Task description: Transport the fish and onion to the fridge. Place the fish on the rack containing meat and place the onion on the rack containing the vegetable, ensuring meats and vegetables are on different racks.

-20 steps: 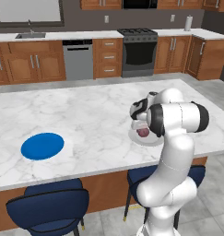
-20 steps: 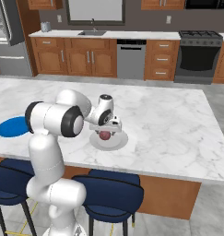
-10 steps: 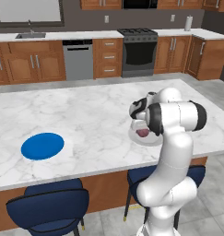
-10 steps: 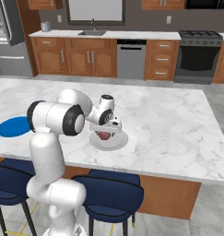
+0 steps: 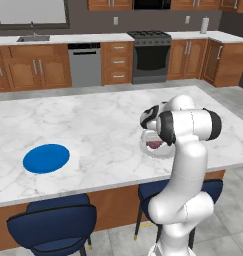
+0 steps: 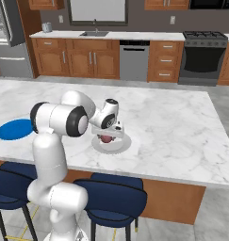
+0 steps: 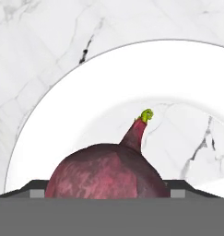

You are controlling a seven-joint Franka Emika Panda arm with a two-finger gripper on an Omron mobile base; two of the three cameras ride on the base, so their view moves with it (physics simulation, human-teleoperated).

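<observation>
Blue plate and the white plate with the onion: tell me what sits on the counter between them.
Nothing: the left base view shows bare marble counter between the blue plate and the white plate holding the onion.

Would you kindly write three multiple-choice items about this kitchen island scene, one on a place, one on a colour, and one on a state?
1. Where does the onion lie?
A. on the white plate
B. on the blue plate
C. on the floor

2. What colour is the plate at the far end of the island from the arm?
A. red
B. blue
C. green

3. How does the end effector stand?
A. raised high over the stove
B. low over the onion
C. inside the sink

Answers: 1 A, the hand view shows the onion on white dishware. 2 B, both base views show it blue. 3 B, the right base view shows it just above the onion.
</observation>
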